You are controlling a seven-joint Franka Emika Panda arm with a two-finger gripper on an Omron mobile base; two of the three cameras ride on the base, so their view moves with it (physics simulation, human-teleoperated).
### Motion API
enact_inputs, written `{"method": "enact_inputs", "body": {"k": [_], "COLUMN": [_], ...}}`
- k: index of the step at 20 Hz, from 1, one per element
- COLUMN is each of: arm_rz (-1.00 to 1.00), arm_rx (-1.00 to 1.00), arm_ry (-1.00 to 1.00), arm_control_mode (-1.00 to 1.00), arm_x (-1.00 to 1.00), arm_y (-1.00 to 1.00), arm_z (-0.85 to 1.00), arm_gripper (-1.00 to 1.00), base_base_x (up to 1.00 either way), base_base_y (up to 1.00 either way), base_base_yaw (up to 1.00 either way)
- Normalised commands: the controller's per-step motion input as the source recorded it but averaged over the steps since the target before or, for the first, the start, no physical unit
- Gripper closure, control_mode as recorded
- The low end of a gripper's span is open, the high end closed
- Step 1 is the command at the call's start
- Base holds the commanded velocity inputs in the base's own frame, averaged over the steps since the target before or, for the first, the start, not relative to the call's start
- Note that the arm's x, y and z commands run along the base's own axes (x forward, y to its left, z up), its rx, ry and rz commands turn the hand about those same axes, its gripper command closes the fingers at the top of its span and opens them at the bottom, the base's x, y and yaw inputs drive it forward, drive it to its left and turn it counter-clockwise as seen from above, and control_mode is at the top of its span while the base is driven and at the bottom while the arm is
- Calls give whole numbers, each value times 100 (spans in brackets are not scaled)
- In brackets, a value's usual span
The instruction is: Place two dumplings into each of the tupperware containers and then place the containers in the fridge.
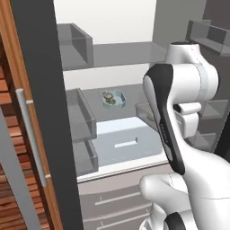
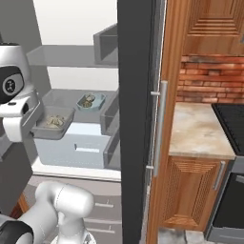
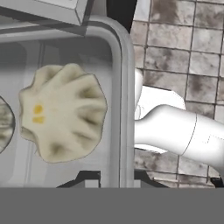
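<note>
The gripper [image 3: 89,177] is clamped narrow on the rim of the grey tub [image 2: 52,127], holding it in the air in front of the open fridge [image 1: 117,58]. In the hand view the dark finger tips rise at the bottom edge against the tub's near wall, and just beyond them a creased beige dumpling [image 3: 63,111] with two small yellow spots lies flat on the tub floor; the edge of a second dumpling [image 3: 4,127] shows at the far left of that view. From the right base camera the grey tub juts out from the hand toward the fridge, level, with pale lumps inside it, above the front of the pale blue drawer [image 2: 78,145] and not touching any shelf. In the left base view the arm covers most of the tub [image 1: 144,112], leaving a corner in sight. Farther in than the gripper, well apart from the held tub, the teal tub [image 1: 113,99] sits on the grey shelf [image 1: 134,96] above the drawer, with brownish dumplings [image 1: 109,99] in it; in the right base view it lies up and to the right of the grey tub [image 2: 90,101]. The dark fridge door [image 2: 136,119] stands open to the gripper's right, and beyond it are a wood cabinet [image 2: 190,200] and a stone counter [image 2: 198,131] below a brick wall [image 2: 212,78].
</note>
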Motion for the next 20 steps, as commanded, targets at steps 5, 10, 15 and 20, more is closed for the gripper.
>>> {"method": "enact_inputs", "body": {"k": [5, 10, 15, 20], "arm_rz": [0, 0, 0, 0], "arm_rx": [0, 0, 0, 0], "arm_ry": [0, 0, 0, 0], "arm_control_mode": [100, 100, 100, 100], "arm_x": [0, 0, 0, 0], "arm_y": [0, 0, 0, 0], "arm_z": [0, 0, 0, 0], "arm_gripper": [100, 100, 100, 100], "base_base_x": [47, 53, 45, 55], "base_base_y": [-8, -9, -28, -31], "base_base_yaw": [0, 0, 0, 0]}}
